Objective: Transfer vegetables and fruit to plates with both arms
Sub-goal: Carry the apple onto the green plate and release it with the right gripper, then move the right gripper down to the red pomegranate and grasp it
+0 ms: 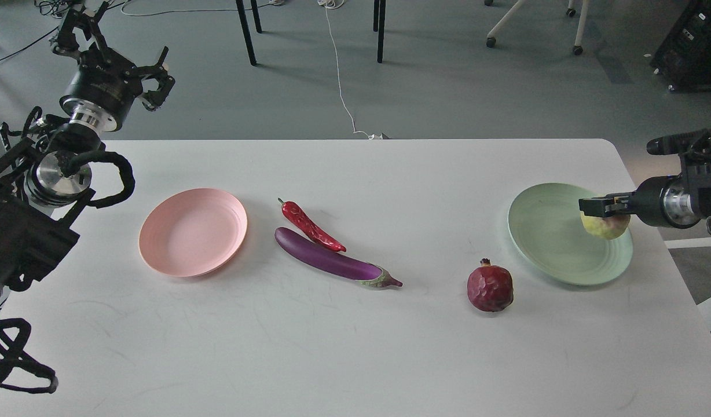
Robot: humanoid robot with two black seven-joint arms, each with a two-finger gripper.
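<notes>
Gripped in the right gripper [593, 205] is the yellow-green fruit [604, 226], held over the 3 o'clock rim of the mint green plate [555, 243]; whether the fruit touches the plate cannot be told. Near this plate, at its 7 o'clock, the pomegranate [490, 286] is seen standing on the white table [355, 347], crown up. Toward the table's middle the eggplant [332, 259] is laid slantwise, its greenish cap at 4 o'clock, and the red chili pepper [310, 226] is laid just beside it at 11 o'clock, nearly parallel. Farther toward 9 o'clock the pink plate [193, 231] is found, with nothing on it. Beyond the table's 10 o'clock corner the left gripper [109, 43] is raised, its fingers spread and nothing held.
</notes>
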